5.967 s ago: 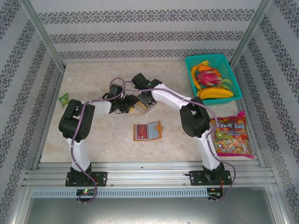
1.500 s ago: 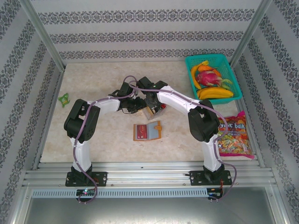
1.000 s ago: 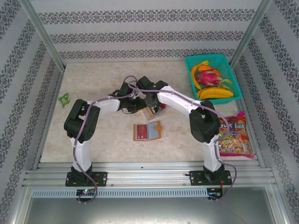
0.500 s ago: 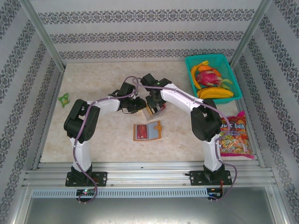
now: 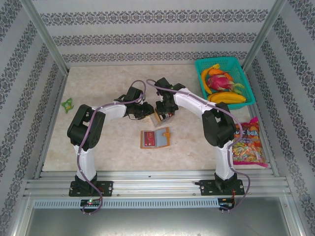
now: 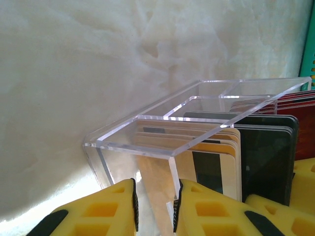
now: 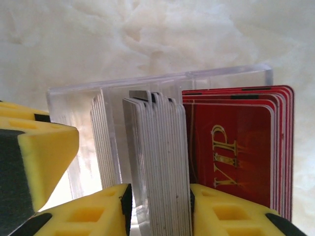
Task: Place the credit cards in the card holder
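Card pickup. My left gripper (image 6: 155,209) pinches the clear box (image 6: 140,147) wall (steadying it). My right gripper (image 7: 160,206) is part open around pale credit cards (image 7: 157,157) inside. The card holder (image 5: 155,138) lies open nearby. Next I'd grip and lift straight up, ideally separating one card.

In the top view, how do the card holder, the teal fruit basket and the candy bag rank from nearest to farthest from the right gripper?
1. card holder: just on the near side of the right gripper, toward the arm bases.
2. teal fruit basket: far right corner of the table.
3. candy bag: right edge, nearer the arm bases.
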